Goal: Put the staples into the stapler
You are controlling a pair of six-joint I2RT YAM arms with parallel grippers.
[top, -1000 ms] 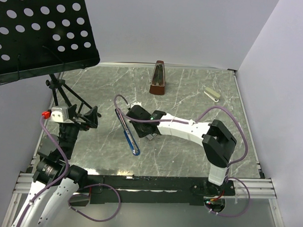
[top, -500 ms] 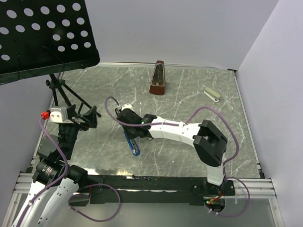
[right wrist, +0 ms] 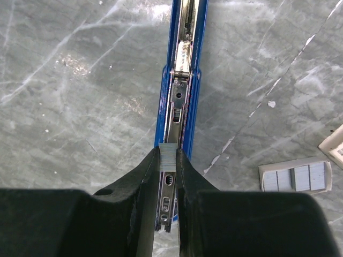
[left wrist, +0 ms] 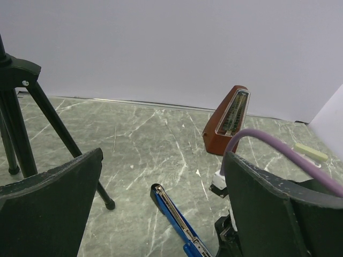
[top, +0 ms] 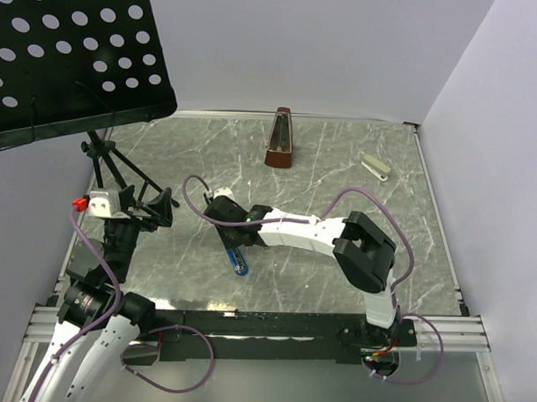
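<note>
Nearest the arm bases, at the left of the overhead view, the left gripper [top: 165,208] hangs by the foot of the music stand [top: 70,62]. Its fingers are spread wide with nothing between them, so it has no part in the work just now.

A little further in, toward the middle of the counter [top: 356,213], the right gripper [right wrist: 167,155] is low over the blue stapler [right wrist: 185,59]. The stapler lies opened out flat with its steel channel facing up. The fingers pinch a short silvery strip of staples [right wrist: 167,150] by its sides, right above the channel and lined up with its length. Whether the strip touches the rails I cannot tell.

At the lower right of the wrist view, the small staple box [right wrist: 296,177] lies open beside the stapler, with more grey strips in it.

This looks like the seating step: a strip in hand, not yet dropped in. The next move, I'd say, calls for a straight lowering, kept square to the channel, and then a release. Any twist could catch it on the channel's edge.

Far back stands the wooden metronome [top: 280,140], well apart.
</note>
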